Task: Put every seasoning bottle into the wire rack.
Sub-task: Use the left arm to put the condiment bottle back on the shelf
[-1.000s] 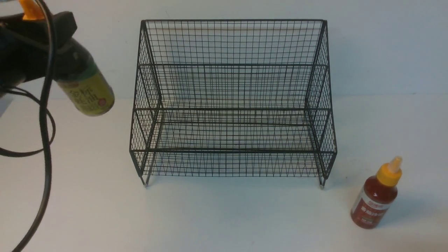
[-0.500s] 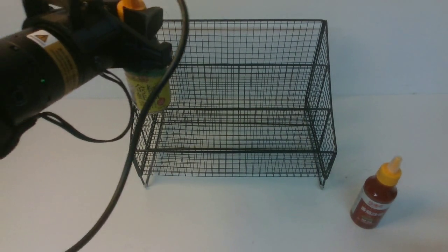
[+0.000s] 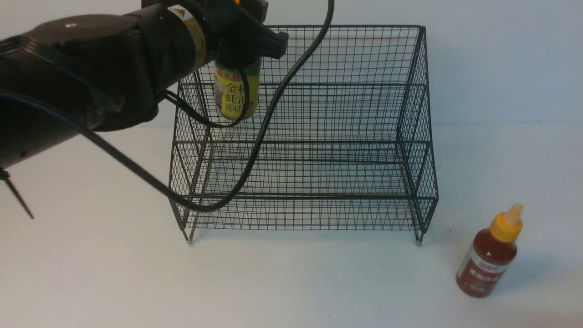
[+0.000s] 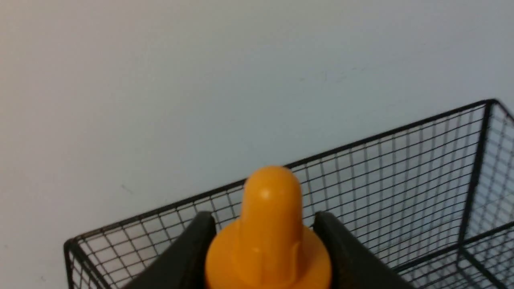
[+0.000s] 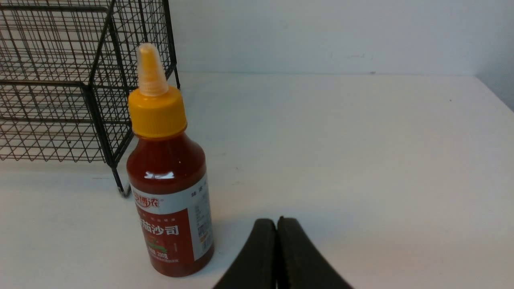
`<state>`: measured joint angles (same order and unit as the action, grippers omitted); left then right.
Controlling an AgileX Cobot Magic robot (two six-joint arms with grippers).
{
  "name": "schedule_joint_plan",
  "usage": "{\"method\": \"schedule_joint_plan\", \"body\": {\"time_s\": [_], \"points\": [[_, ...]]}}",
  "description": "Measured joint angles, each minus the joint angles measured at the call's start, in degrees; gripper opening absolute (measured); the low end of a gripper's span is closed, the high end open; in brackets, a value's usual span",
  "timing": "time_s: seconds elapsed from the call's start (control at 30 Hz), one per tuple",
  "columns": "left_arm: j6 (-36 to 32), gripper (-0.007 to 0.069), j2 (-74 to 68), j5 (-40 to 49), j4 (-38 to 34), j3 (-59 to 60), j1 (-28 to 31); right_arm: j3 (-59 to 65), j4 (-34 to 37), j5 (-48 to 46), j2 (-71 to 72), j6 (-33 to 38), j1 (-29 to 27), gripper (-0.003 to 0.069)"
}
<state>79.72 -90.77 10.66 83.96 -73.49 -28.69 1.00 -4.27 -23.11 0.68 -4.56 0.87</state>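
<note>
The wire rack stands open above; a black cable crosses its left side.

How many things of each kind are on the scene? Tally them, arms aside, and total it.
Bottles: 2, the brown bottle and the red bottle
Rack: 1
Total: 3

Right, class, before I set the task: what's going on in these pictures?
The left gripper holds the dark sauce bottle by its neck, upright over the left part of the wire rack. It does not look set down yet. The red sauce bottle stands on the table outside the rack, to its right. The right gripper is shut and empty beside it.
</note>
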Motion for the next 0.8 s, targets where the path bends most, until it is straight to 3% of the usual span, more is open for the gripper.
{"method": "schedule_joint_plan", "body": {"time_s": [0.17,0.33,0.53,0.8], "points": [[4.6,0.0279,-4.5,2.0,1.3,-0.5,1.1,0.0,0.0,0.0,0.0,0.0,0.0,-0.0015],[14.6,0.0279,-6.4,0.0,6.3,-0.5,4.3,0.0,0.0,0.0,0.0,0.0,0.0,-0.0015],[21.3,0.0279,-5.7,-1.8,13.5,-0.5,5.2,0.0,0.0,0.0,0.0,0.0,0.0,-0.0015],[23.0,0.0279,-3.9,-3.5,14.5,-0.3,5.2,0.0,0.0,0.0,0.0,0.0,0.0,-0.0015]]}}
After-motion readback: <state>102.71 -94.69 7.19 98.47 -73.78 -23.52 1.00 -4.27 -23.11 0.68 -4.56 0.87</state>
